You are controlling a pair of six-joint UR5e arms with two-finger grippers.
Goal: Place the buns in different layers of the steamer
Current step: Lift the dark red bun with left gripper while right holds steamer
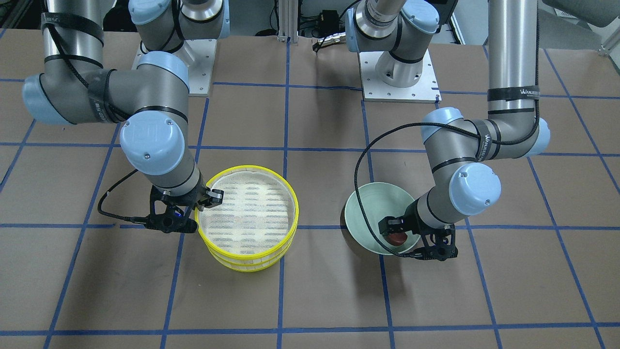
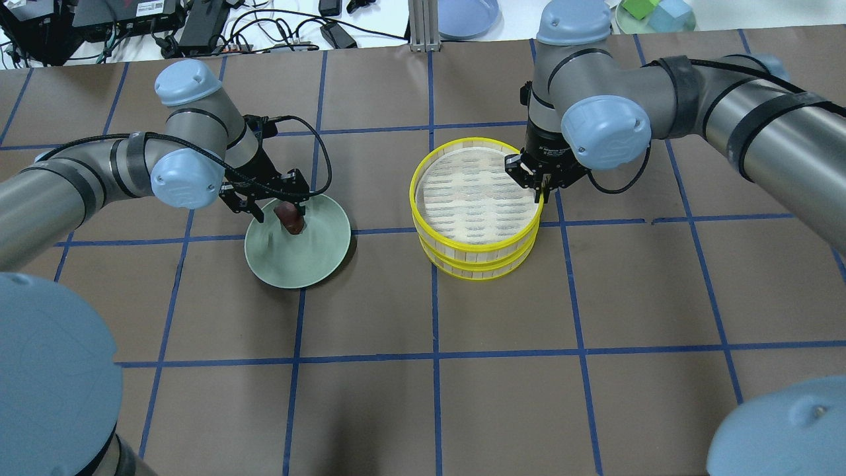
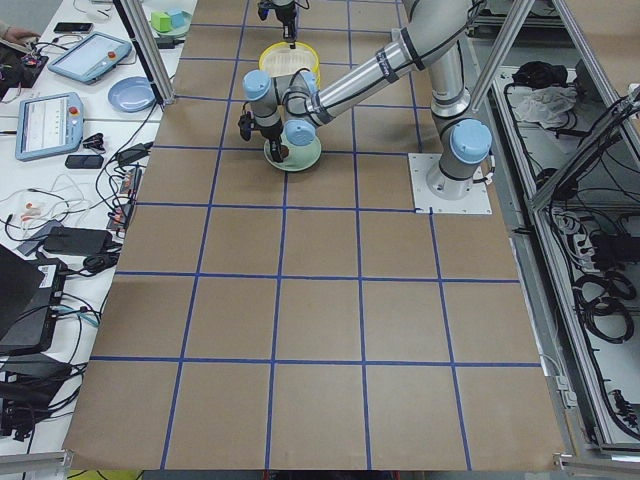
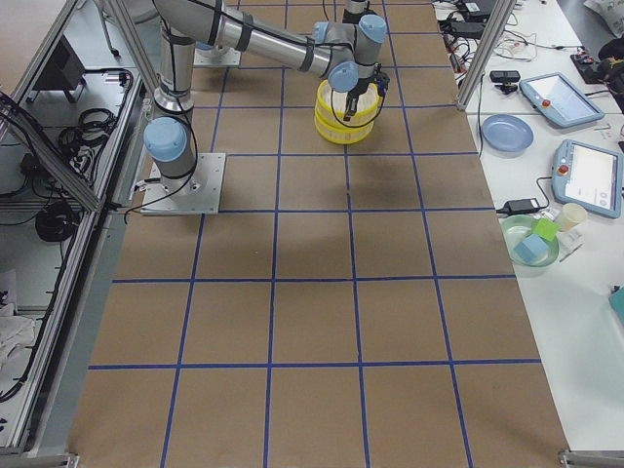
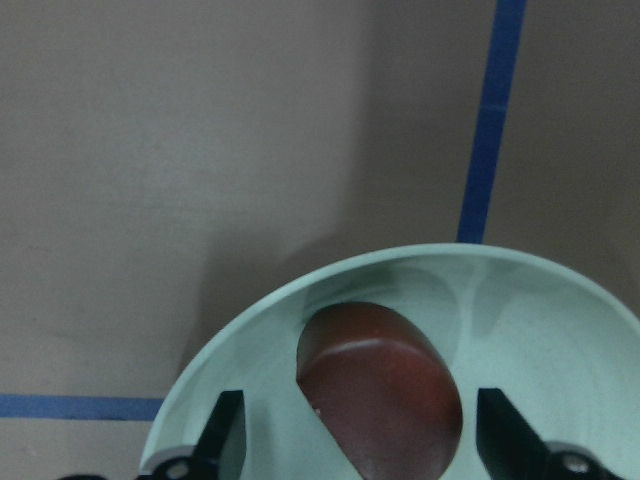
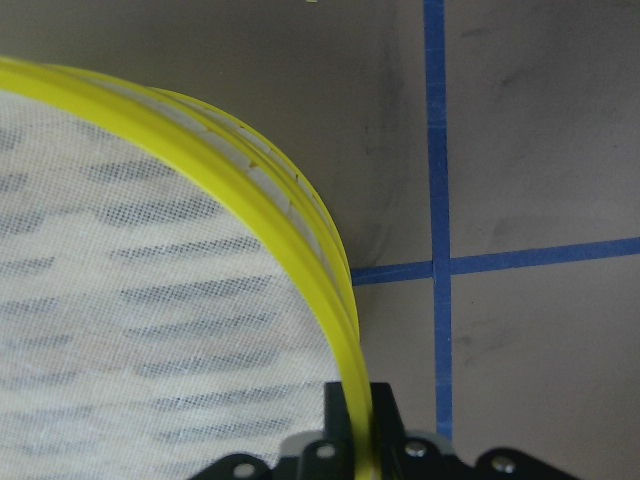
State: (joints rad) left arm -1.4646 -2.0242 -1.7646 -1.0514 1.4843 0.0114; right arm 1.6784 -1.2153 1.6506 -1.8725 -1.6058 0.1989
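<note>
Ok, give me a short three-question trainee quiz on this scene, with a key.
1. True or false: the dark reddish-brown half-moon bun lies on the pale green round plate.
2. The right gripper has its fingers shut on: A the rim of the upper yellow-rimmed slatted steamer tray; B the plate; C the bun.
3. Fill in: the fingers of the left gripper flank the bun, ____ and not gripping it.
Key: 1 true; 2 A; 3 open.
</note>
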